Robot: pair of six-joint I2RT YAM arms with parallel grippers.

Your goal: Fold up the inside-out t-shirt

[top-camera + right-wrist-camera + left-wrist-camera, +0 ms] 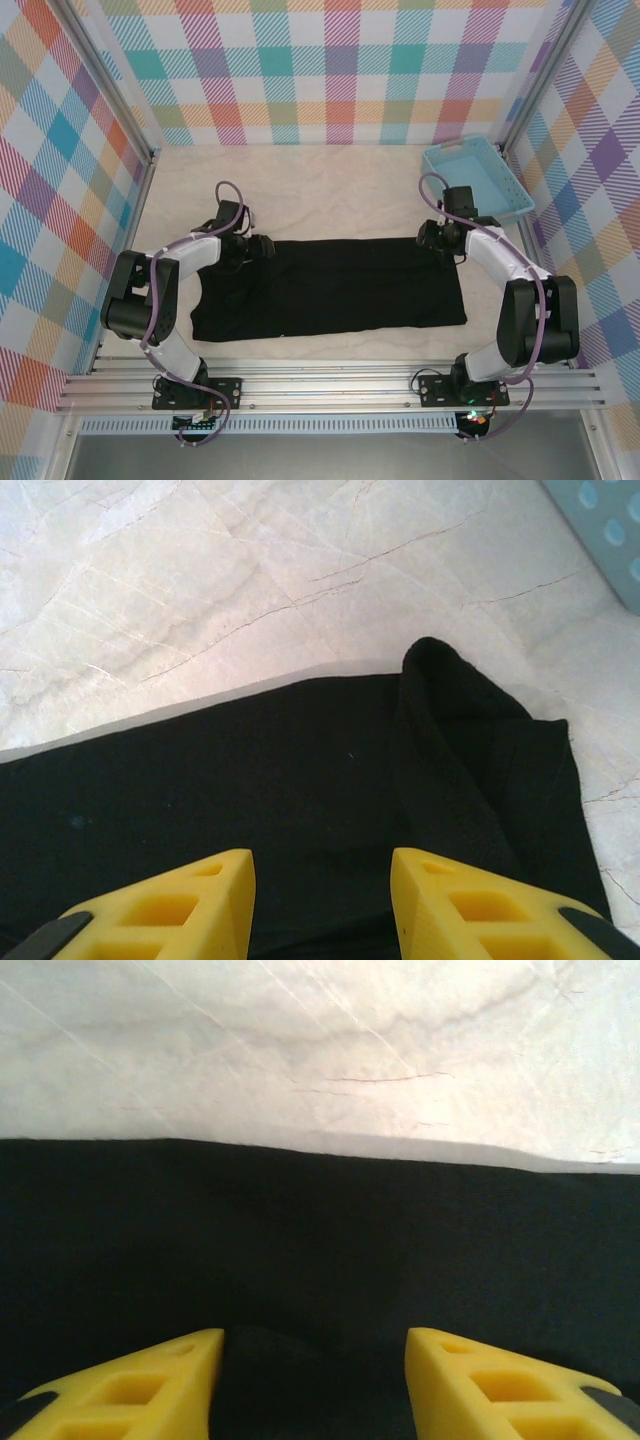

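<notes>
Table (pixel 330 190) is carrying the shirt (pixel 330 290) as a flat black band mid-table, near the arms; its long axis is running left-right, far edge straight; we're not able to tell collar end from hem, though cloth is bunching at the far right corner. Left gripper (pixel 315 1338) and right gripper (pixel 322 855) are hovering spread near the far edge, pinching nothing; we're judging both should be taking all layers, then lifting together, level.
</notes>
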